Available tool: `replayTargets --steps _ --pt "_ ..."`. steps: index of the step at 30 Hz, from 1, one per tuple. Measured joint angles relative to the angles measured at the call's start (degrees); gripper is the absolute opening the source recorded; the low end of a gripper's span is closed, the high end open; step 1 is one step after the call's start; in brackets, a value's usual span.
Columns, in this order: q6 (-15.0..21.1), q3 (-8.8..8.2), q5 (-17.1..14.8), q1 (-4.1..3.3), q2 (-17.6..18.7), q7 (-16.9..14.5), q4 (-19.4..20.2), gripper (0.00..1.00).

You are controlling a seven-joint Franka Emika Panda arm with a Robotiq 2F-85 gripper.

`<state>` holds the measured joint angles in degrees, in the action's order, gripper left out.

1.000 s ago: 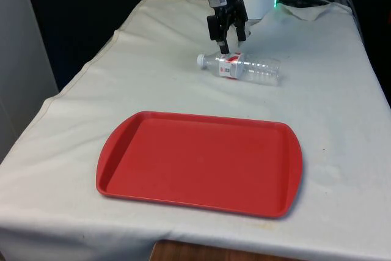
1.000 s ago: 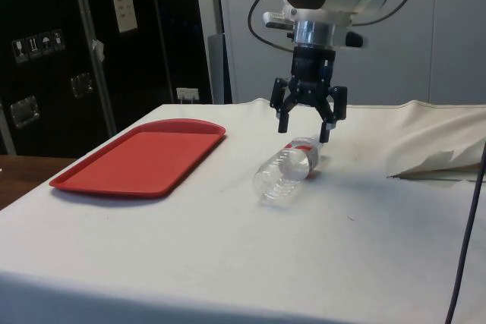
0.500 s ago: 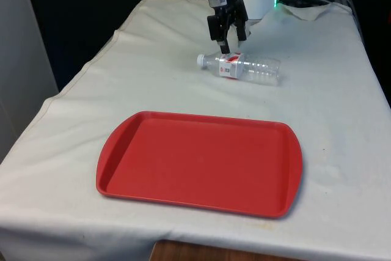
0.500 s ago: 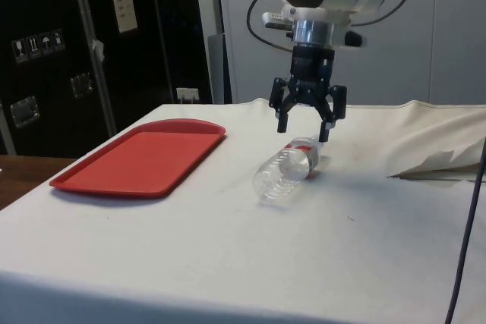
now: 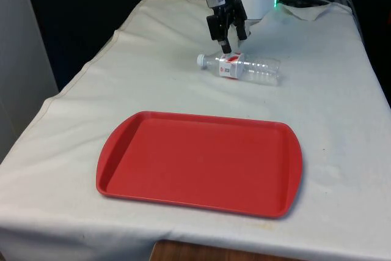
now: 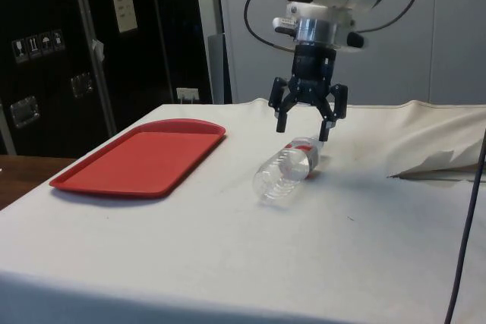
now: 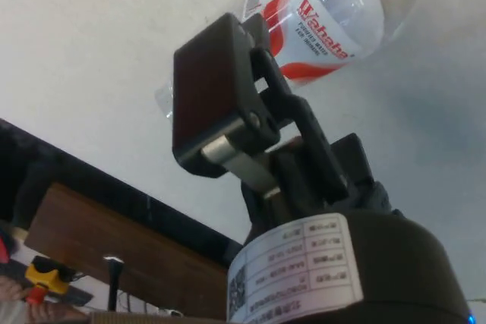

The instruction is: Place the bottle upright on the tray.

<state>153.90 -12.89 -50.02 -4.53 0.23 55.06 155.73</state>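
One clear plastic water bottle [image 5: 239,68] with a red and white label lay on its side on the white cloth [image 5: 342,108], well apart from the one empty red tray [image 5: 200,162], and the gripper [image 6: 307,125] hung just above its label with fingers [image 7: 216,104] spread wide, holding nothing.

The water bottle [image 5: 239,67] lies on its side on the table [image 5: 342,108], behind the tray [image 5: 200,162] (gripper [image 5: 230,42] just above it).

Clear ribbed plastic bottle [image 5: 244,68] looks shiny, glossy red-and-white label; smooth red plastic tray [image 5: 201,162] has a slight sheen; white tablecloth [image 5: 153,77] is matt, wrinkly.
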Motion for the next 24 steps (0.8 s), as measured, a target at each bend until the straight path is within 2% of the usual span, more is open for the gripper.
replayTargets --steps 4,7,11,12,19,24 --pt "-0.69 -0.46 -0.97 0.0 0.57 -1.83 -0.34 1.0" --pt "-1.83 -1.03 -2.86 0.0 1.55 -4.81 -0.97 1.0" --pt "-2.52 -1.6 -4.24 0.06 2.52 -6.99 -1.49 1.0" --pt "-3.04 -1.95 -5.04 0.06 3.32 -8.42 -1.95 1.0" --pt "-4.81 -3.15 -7.39 0.11 6.59 -12.49 -4.18 1.0" --pt "-7.79 -4.98 -9.22 0.29 8.19 -16.56 -5.79 1.0"
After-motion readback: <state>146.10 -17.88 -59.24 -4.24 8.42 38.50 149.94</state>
